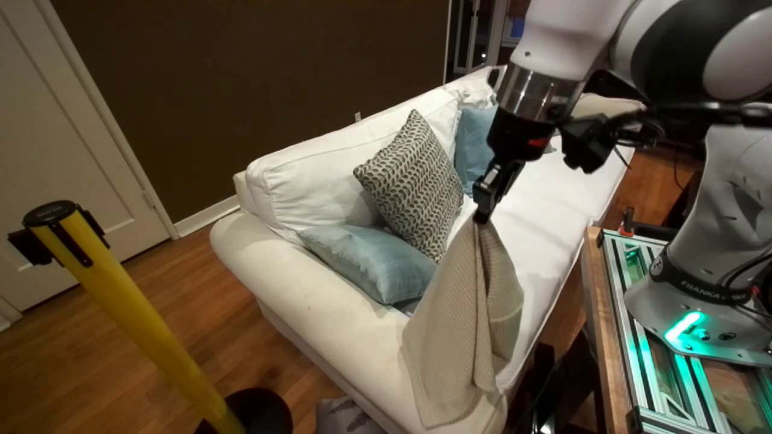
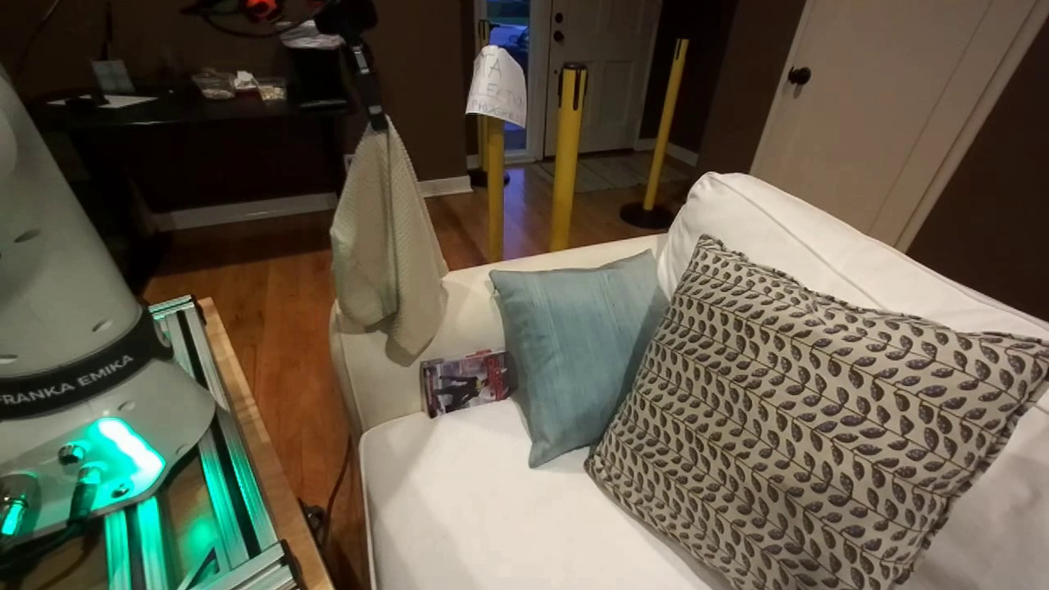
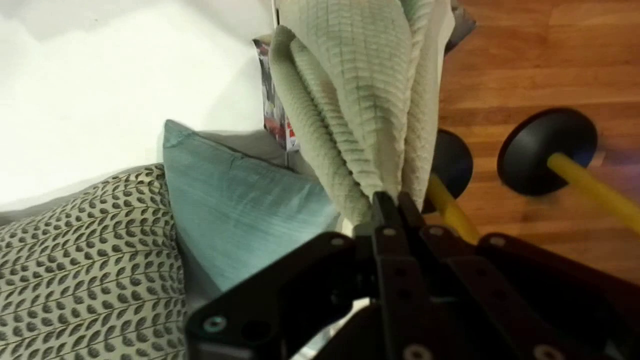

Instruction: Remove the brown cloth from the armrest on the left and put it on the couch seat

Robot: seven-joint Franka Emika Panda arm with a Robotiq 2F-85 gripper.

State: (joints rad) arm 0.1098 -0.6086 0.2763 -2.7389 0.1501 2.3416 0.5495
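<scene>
The brown cloth (image 1: 458, 325) is a pale tan textured sheet hanging in folds from my gripper (image 1: 482, 216). The gripper is shut on its upper end, as the wrist view also shows at the fingertips (image 3: 395, 199). In an exterior view the cloth (image 2: 385, 238) hangs at the front end of the cream armrest (image 2: 469, 303). Its lower part overlaps the armrest in both exterior views; I cannot tell whether it touches. The white couch seat (image 2: 483, 508) lies beside the armrest. In the wrist view the seat (image 3: 125, 85) is left of the cloth (image 3: 360, 85).
A teal cushion (image 2: 574, 352) leans at the armrest, with a grey patterned cushion (image 2: 787, 426) beside it. A small printed case (image 2: 465, 383) stands against the armrest's inner side. Yellow posts (image 1: 145, 319) stand on the floor beyond the armrest. The robot's table edge (image 1: 603, 337) runs along the couch front.
</scene>
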